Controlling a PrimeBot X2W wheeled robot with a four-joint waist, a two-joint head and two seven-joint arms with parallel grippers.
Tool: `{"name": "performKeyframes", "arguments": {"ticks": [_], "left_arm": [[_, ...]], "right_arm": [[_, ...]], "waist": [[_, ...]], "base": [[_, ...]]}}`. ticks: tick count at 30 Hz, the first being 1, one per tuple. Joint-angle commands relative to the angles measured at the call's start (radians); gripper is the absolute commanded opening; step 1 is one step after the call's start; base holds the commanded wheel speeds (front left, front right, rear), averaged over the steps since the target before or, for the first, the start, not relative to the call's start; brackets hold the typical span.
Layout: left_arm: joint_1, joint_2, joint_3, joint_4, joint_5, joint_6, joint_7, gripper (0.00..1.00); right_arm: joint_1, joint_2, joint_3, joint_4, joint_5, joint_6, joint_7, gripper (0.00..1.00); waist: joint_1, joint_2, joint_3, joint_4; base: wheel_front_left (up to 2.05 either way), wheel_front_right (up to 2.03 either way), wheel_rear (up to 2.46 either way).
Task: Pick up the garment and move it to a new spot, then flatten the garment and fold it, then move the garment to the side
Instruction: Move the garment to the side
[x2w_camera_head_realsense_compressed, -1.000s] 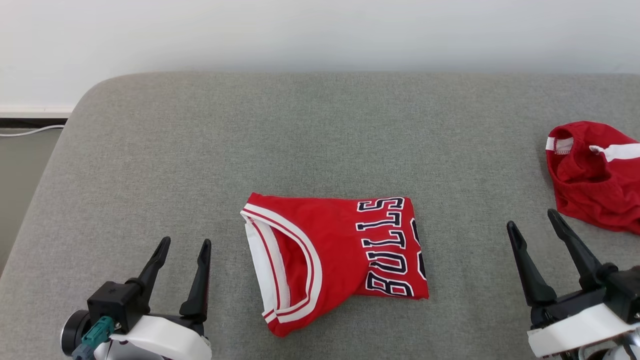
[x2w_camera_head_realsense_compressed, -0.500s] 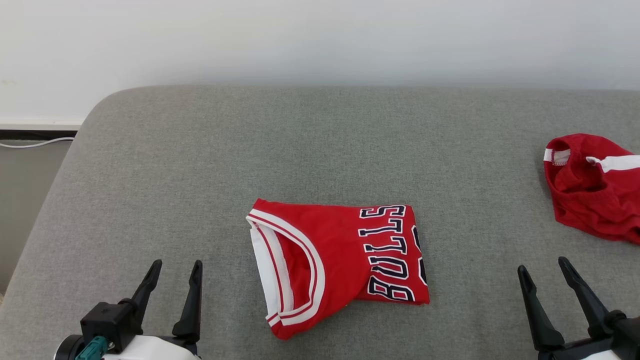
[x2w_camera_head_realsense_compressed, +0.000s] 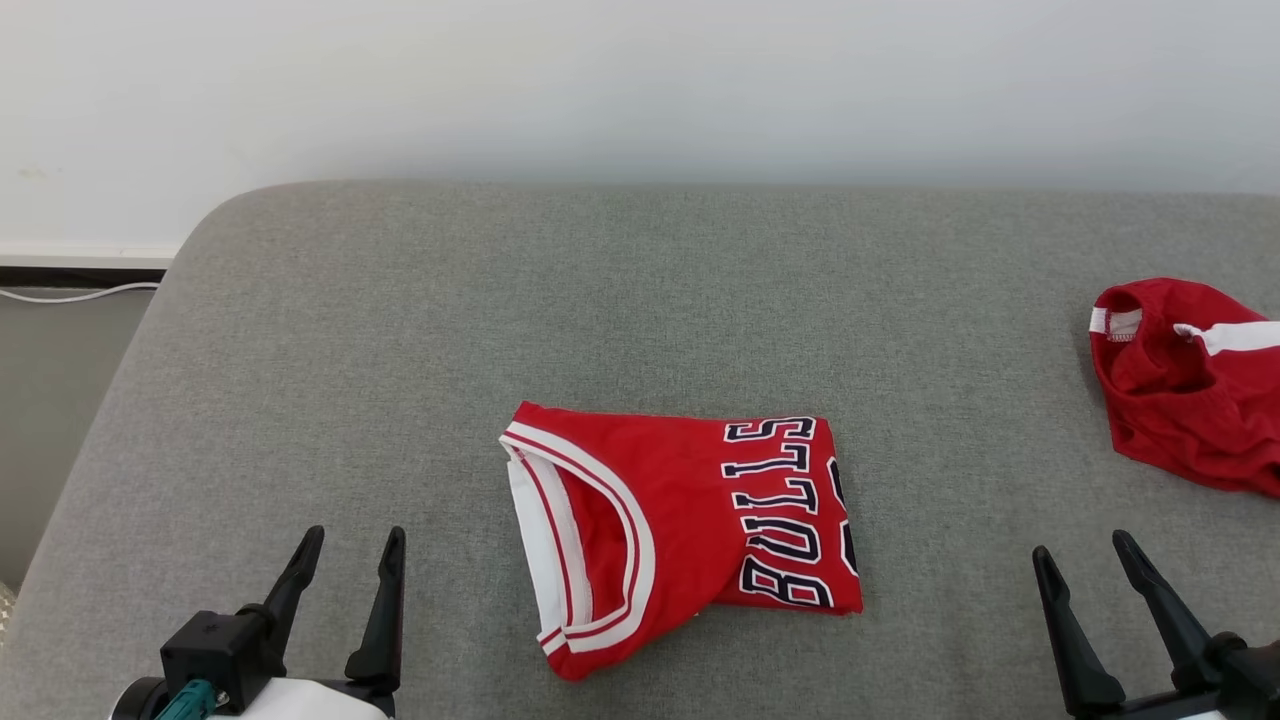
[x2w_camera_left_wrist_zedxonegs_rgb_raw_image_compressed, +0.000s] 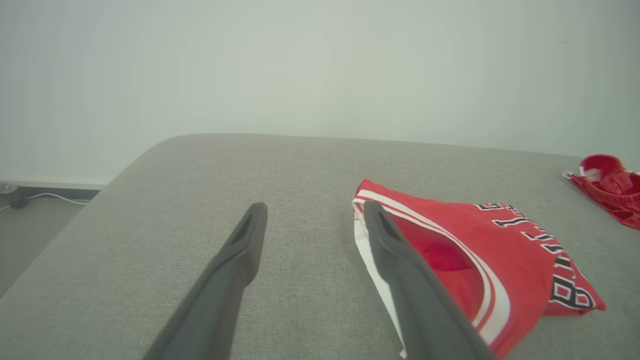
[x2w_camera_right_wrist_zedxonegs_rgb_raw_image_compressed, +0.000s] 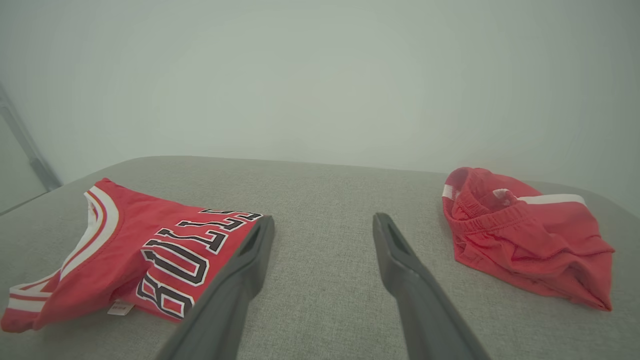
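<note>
The left pincer (x2w_camera_head_realsense_compressed: 356, 535) has its two fingers spread with nothing between them, and sits on the near left of the jersey (x2w_camera_head_realsense_compressed: 690, 520). The right pincer (x2w_camera_head_realsense_compressed: 1081, 545) is also spread and empty, further off on the jersey's near right. Neither touches cloth. I take it the arms are still moving, about to start on the jersey.

The jersey lies loosely bunched and askew in the middle of the grey bench (x2w_camera_head_realsense_compressed: 400, 330). Its white-trimmed collar end points toward the left pincer and the lettered chest is on top. The folding hasn't begun, so picking up the jersey and moving it seems to be what comes first. The layered collar edge is the closest place to grip.

Well to the right of the jersey lie crumpled red shorts (x2w_camera_head_realsense_compressed: 1190, 390), probably set there to keep the folding area free.
</note>
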Motion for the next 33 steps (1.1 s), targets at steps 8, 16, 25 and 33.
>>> {"name": "performKeyframes", "arguments": {"ticks": [8, 16, 25, 33], "left_arm": [[-0.054, 0.023, 0.027, -0.036, 0.000, 0.010, 0.005, 1.00], [-0.088, 0.005, 0.017, -0.035, 0.007, 0.001, -0.001, 1.00], [-0.132, -0.027, 0.011, -0.004, 0.009, -0.027, -0.020, 1.00], [-0.147, -0.044, 0.016, 0.024, 0.009, -0.042, -0.034, 1.00]], "right_arm": [[-0.090, -0.045, 0.095, 0.093, 0.139, 0.001, -0.014, 1.00], [-0.256, -0.086, 0.229, 0.286, 0.362, 0.001, -0.005, 1.00], [-0.429, -0.130, 0.417, 0.454, 0.586, 0.001, 0.020, 1.00], [-0.486, -0.121, 0.556, 0.513, 0.754, 0.001, 0.078, 1.00]], "waist": [[0.0000, -0.0001, 0.014, 0.025], [0.0000, -0.0001, 0.062, 0.082], [0.0000, -0.0001, 0.123, 0.148], [0.0000, -0.0001, 0.141, 0.159]], "base": [[0.00, 0.00, 0.00], [0.00, 0.00, 0.00], [0.00, 0.00, 0.00], [0.00, 0.00, 0.00]]}}
